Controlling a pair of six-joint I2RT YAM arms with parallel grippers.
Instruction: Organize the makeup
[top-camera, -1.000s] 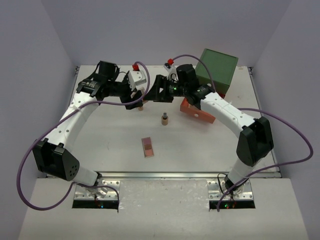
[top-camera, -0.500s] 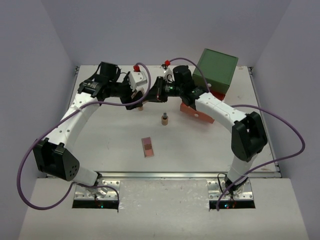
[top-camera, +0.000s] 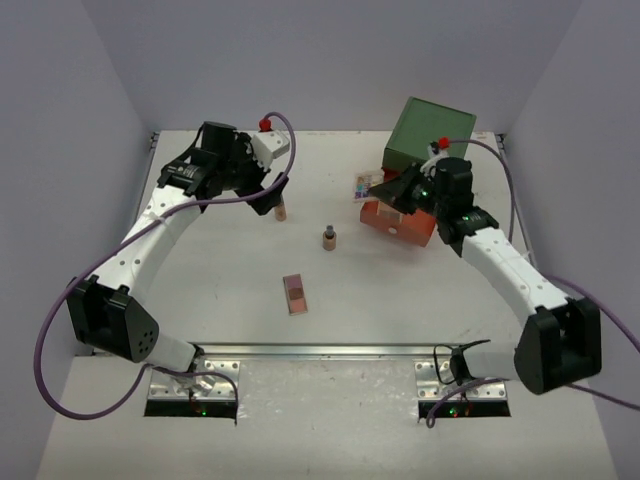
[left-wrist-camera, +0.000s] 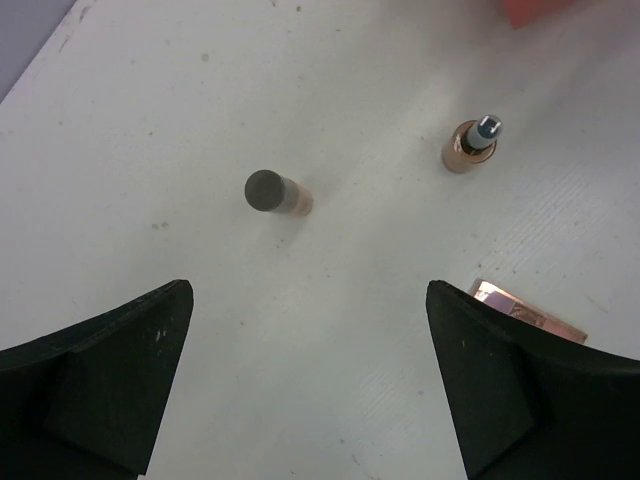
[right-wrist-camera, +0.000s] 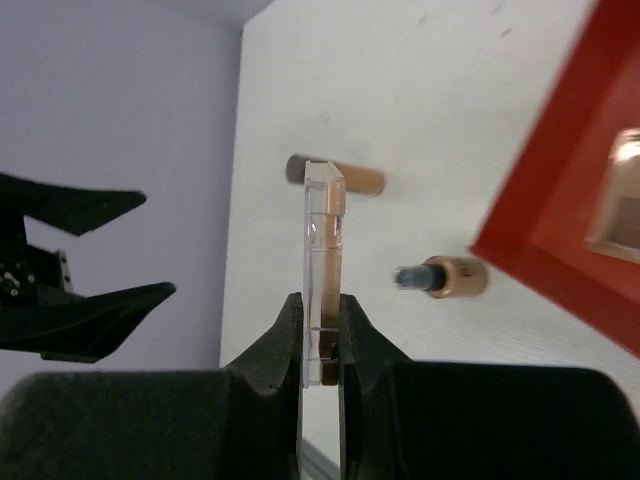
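Observation:
My right gripper (right-wrist-camera: 321, 305) is shut on a flat multicolour palette (right-wrist-camera: 325, 235), seen edge-on in the right wrist view. From above, the palette (top-camera: 366, 187) hangs just left of the orange drawer (top-camera: 400, 222). My left gripper (left-wrist-camera: 308, 295) stands wide open with nothing between its fingers, above the table near a tan tube (left-wrist-camera: 278, 193) that stands at the back left (top-camera: 282, 210). A small tan bottle (top-camera: 329, 238) stands mid-table. A pink-brown palette (top-camera: 295, 294) lies flat nearer the front.
A big green box (top-camera: 432, 138) sits at the back right, with its orange drawer pulled out towards the table's middle. One tan item (right-wrist-camera: 620, 195) lies in that drawer. The table's right edge (top-camera: 520, 230) runs close behind my right arm.
The two grippers met at the back centre. The left gripper opened and drew back left. The right gripper shut on the multicolour palette and carried it right, towards the orange drawer.

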